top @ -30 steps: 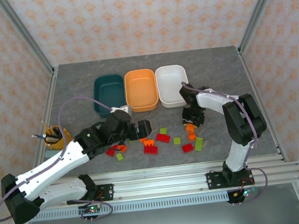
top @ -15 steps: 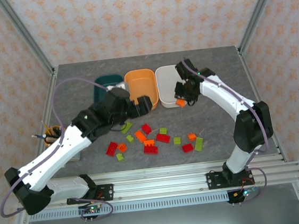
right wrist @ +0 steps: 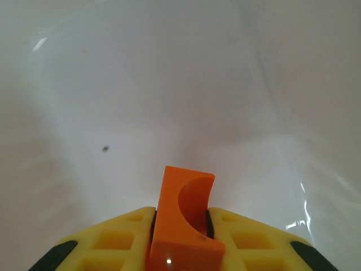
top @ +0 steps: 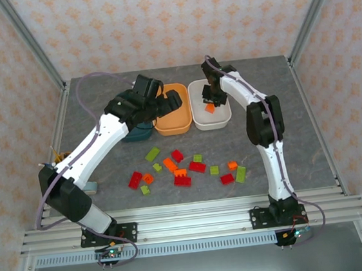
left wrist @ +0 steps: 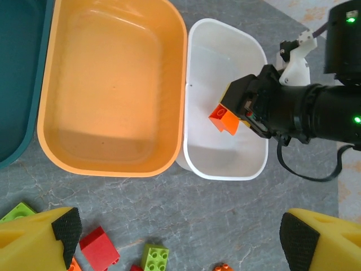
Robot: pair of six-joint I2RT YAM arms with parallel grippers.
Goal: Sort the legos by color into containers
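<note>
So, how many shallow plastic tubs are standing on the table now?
3, side by side in a row: the dark teal plastic tub on the left, partly behind the left arm; the orange plastic tub in the middle; the white plastic tub on the right.

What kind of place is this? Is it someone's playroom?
Probably a robot test booth, not a playroom. The left arm and right arm are bolted to a metal rail, metal frame posts box in the gray table, and legos lie beside sorting tubs.
</note>
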